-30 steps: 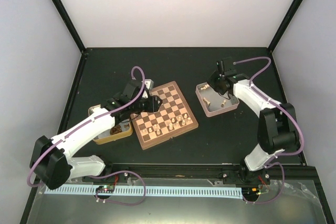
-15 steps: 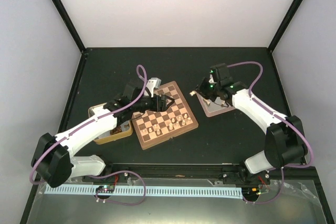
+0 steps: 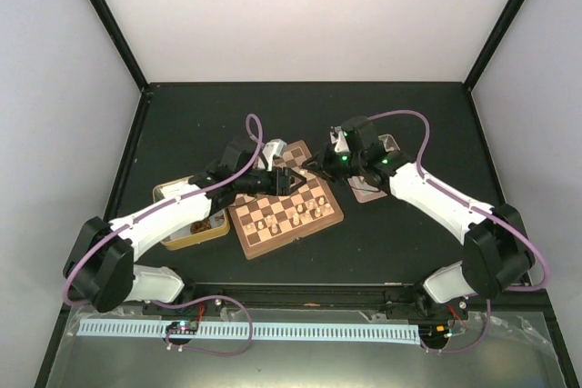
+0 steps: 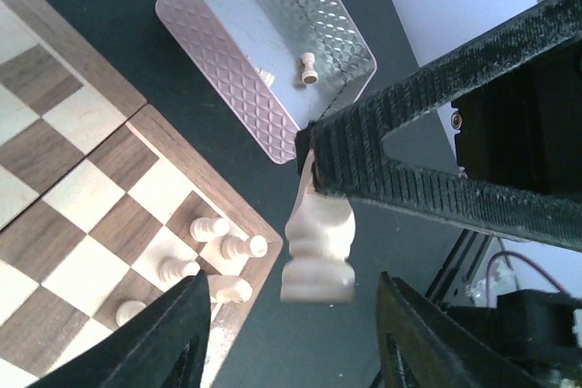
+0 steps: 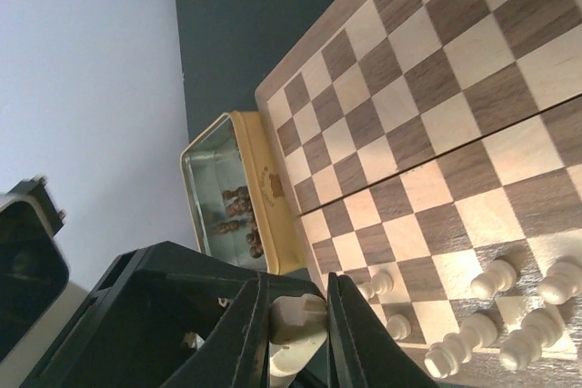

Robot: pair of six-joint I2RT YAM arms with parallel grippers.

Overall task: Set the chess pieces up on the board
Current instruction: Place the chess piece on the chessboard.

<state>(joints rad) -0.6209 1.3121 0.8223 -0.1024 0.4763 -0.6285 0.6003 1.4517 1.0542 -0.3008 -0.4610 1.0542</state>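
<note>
The board [image 3: 309,222] lies mid-table with several cream chess pieces [image 3: 296,215] along its near rows. My right gripper [image 3: 312,168] hovers over the board's far right corner, shut on a cream chess piece [image 5: 296,332]. In the right wrist view the fingers [image 5: 247,324] clamp its top. My left gripper [image 3: 291,177] is right beside it and open. In the left wrist view that same piece [image 4: 318,256] hangs between my open left fingers [image 4: 173,333], held by the right gripper's black fingers [image 4: 436,124]. Board pieces also show there [image 4: 209,227].
A pink metal tray [image 3: 371,192] holding a few cream pieces [image 4: 309,68] sits right of the board, partly under the right arm. A yellow tin [image 3: 202,233] with dark pieces [image 5: 238,220] sits left of the board.
The right arm swung left from the pink tray to the board's far right corner, carrying a piece. The left gripper moved right across the board to meet it.
</note>
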